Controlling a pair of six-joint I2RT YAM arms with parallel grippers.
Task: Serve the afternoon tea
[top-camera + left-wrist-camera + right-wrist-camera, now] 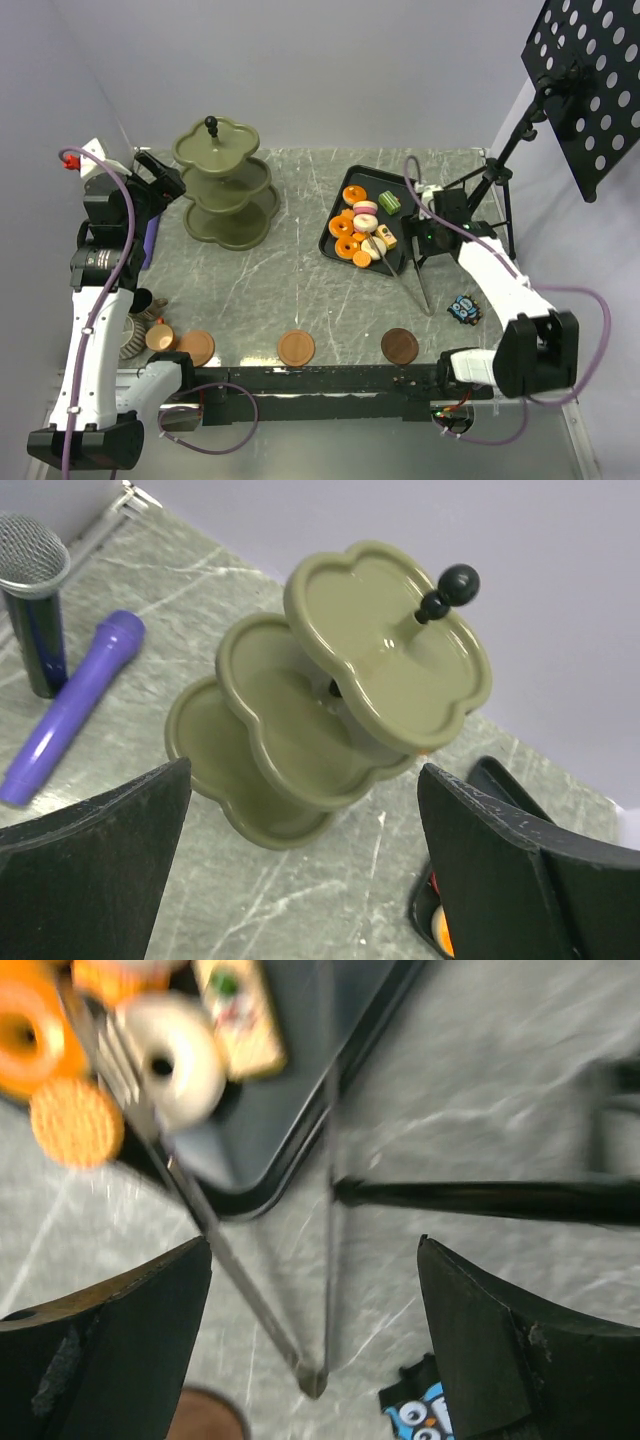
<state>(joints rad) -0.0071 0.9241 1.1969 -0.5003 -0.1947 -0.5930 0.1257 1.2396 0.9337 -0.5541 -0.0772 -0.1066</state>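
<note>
The olive-green three-tier stand (225,185) (340,700) stands empty at the back left. My left gripper (165,182) (305,780) hovers open just left of it, holding nothing. Orange, pink, green and cream pastries (362,228) (180,1070) lie on a black tray (335,245) (290,1110). My right gripper (425,238) (315,1250) is open above the tongs (418,285) (250,1290), whose handles stick out over the tray's near corner. Three brown saucers (296,348) line the front edge. The cups (150,330) cluster at the front left, partly hidden behind my left arm.
A purple microphone (75,715) and a black one (35,600) lie left of the stand. A music stand's black legs (495,185) (480,1198) reach onto the table at the right. A small owl-printed item (463,309) (425,1415) lies near my right arm.
</note>
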